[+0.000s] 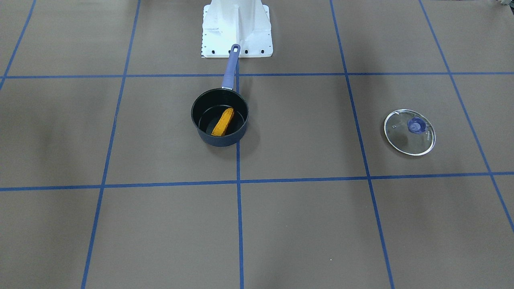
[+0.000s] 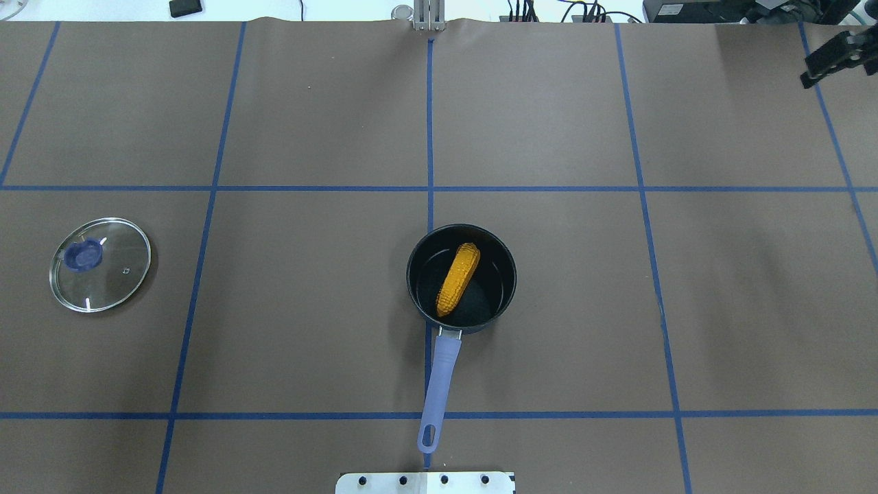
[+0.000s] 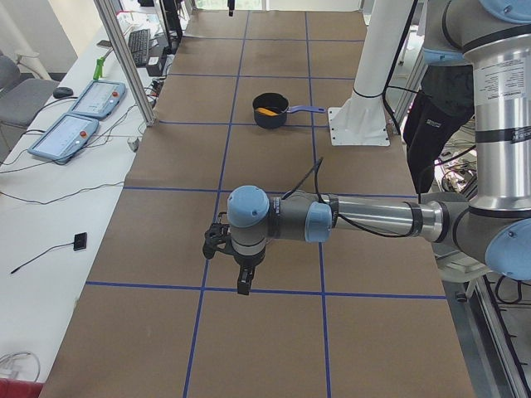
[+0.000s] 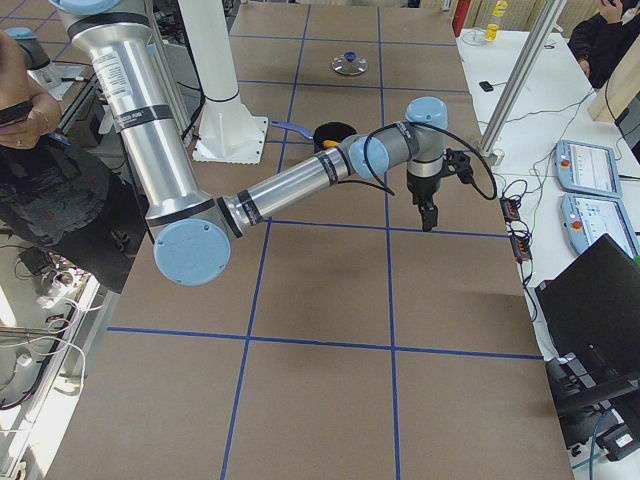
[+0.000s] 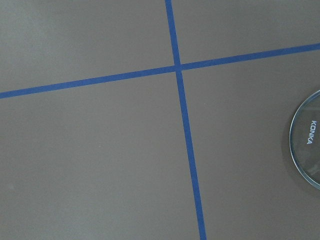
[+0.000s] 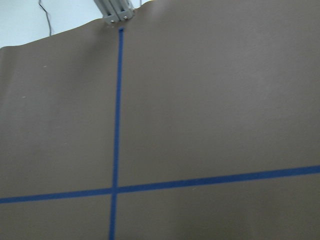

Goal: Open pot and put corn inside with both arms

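Observation:
The dark pot (image 1: pixel 221 141) stands open near the table's middle, its purple handle towards the robot base. It also shows in the overhead view (image 2: pixel 499 257). The yellow-orange corn (image 1: pixel 223 121) lies slanted inside the pot (image 2: pixel 458 278). The glass lid (image 1: pixel 409 138) with a blue knob lies flat on the table far to my left (image 2: pixel 116 274); its rim shows in the left wrist view (image 5: pixel 307 150). My left gripper (image 3: pixel 242 286) hangs above the table beyond the lid; I cannot tell if it is open. My right gripper (image 4: pixel 428 218) hangs far right (image 2: pixel 823 65); its jaws are unclear.
The white base pedestal (image 1: pixel 237 28) stands just behind the pot's handle. Blue tape lines grid the brown table. A side bench with control pendants (image 3: pixel 83 116) and metal posts runs along the far edge. A person (image 4: pixel 40 150) stands behind the robot.

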